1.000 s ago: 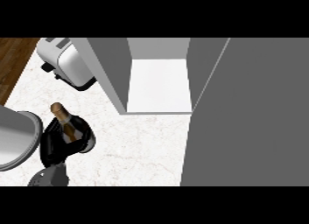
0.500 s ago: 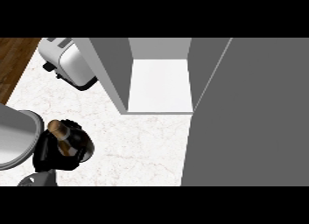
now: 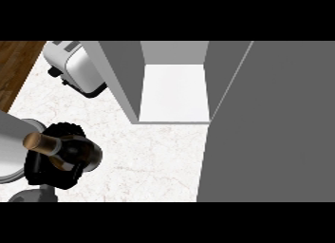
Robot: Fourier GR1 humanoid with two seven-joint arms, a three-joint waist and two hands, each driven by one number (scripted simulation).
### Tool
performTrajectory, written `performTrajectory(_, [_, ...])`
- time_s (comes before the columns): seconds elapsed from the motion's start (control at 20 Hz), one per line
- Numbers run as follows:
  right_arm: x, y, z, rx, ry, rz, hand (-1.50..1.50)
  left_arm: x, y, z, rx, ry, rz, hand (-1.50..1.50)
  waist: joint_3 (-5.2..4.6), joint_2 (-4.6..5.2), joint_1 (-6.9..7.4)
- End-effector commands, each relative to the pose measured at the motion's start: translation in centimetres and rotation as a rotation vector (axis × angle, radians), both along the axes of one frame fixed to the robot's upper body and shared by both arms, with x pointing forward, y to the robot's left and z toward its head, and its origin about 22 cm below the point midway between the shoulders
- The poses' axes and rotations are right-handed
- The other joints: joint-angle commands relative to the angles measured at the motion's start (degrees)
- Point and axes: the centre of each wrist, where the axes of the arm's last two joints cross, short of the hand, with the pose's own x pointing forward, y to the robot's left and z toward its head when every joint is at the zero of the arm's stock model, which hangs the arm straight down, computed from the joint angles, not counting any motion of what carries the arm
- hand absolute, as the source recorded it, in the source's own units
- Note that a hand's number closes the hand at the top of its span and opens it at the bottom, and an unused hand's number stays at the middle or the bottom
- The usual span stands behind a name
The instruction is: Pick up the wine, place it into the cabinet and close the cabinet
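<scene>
Head view: fingers (image 3: 66,129) of the left hand (image 3: 45,172) curl round the wine bottle (image 3: 69,151); worktop (image 3: 156,156) stretches right of them to the open cabinet (image 3: 121,76) and its shelf (image 3: 173,92) edge.

No text, label, brand or number is legible: not on the wine bottle (image 3: 65,149) at eight o'clock, the toaster (image 3: 75,69) at eleven o'clock, or the cabinet (image 3: 173,95) at twelve o'clock.

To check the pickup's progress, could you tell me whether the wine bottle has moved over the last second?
Yes. The wine bottle, held in the left hand, has shifted down the view, away from the toaster, its neck swinging left.
</scene>
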Motion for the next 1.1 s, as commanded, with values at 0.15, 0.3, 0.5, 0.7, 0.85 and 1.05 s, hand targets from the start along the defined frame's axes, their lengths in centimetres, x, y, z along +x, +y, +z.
performTrajectory(0.15, [-2.1,-1.7,0.7,0.032,-0.027,0.026,-1.5,-1.4,-4.1,6.2,-0.042,-0.008,-0.083,1.5,0.05,-0.02,-0.08])
performTrajectory(0.3, [-2.6,0.1,1.6,0.054,-0.02,0.033,-1.5,-1.5,-5.4,8.0,-0.011,0.004,-0.101,1.5,-0.04,-0.04,-0.01])
performTrajectory(0.5, [-2.5,-0.9,1.1,0.03,-0.028,0.035,-1.5,0.1,-6.7,9.7,0.008,0.011,-0.128,1.5,-0.03,0.11,-0.4])
performTrajectory(0.7, [-1.3,-1.0,0.4,0.039,-0.02,0.022,-1.5,-0.3,-10.6,11.5,-0.017,0.033,-0.177,1.5,-0.02,0.14,-0.36])
performTrajectory(0.85, [-2.5,-1.3,1.0,0.035,-0.023,0.032,-1.5,0.4,-12.6,14.4,-0.031,0.001,-0.209,1.5,-0.01,0.07,-0.63])
performTrajectory(1.05, [-1.9,-1.2,1.4,0.04,-0.032,0.036,-1.5,0.0,-15.9,15.8,-0.078,0.014,-0.21,1.5,-0.03,0.11,-0.49])
